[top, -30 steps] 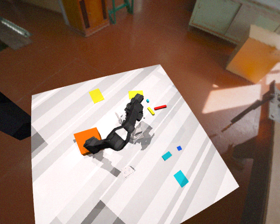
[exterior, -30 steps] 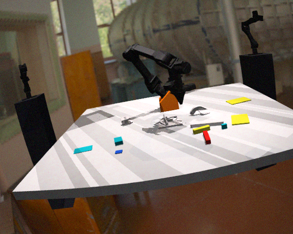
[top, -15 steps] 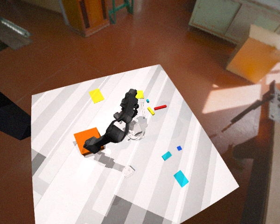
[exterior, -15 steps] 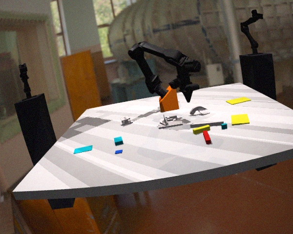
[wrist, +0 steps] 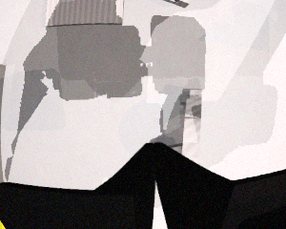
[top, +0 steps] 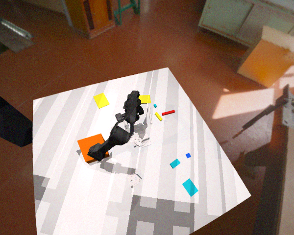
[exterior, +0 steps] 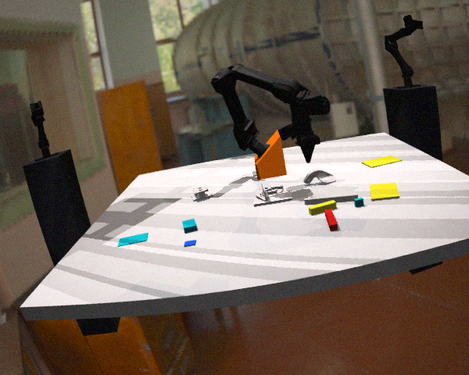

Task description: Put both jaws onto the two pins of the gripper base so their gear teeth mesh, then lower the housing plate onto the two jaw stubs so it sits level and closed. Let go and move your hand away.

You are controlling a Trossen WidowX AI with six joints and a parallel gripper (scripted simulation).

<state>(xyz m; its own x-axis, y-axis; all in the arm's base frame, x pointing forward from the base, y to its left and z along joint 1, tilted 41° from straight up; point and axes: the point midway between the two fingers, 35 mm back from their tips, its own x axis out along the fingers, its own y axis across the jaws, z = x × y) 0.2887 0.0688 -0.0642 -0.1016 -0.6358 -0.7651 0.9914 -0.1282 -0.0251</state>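
Observation:
The gripper base [exterior: 281, 199] [top: 145, 145] lies on the table, a pale plate with a pale upright part on it, perhaps a jaw; whether it sits on a pin I cannot tell. A curved pale jaw [exterior: 327, 176] [top: 126, 125] lies loose to one side of the base. The small pale piece with holes, seemingly the housing plate [top: 134, 180] [exterior: 201, 191], lies apart on the base's other side. My gripper [exterior: 308, 161] [wrist: 153, 151] is shut and empty, pointing down above the table close to the loose jaw. In the top view the arm hides the fingertips. Teeth and pins are too small to tell.
A long pale bar [top: 150, 115] [exterior: 331, 198] lies beside the base. Near it are a yellow block [exterior: 322, 207], a red block [exterior: 331, 219] and a small teal cube [exterior: 359, 201]. Yellow sheets, cyan pieces and a blue piece lie farther off. The orange block [exterior: 272, 161] stands at the arm's foot.

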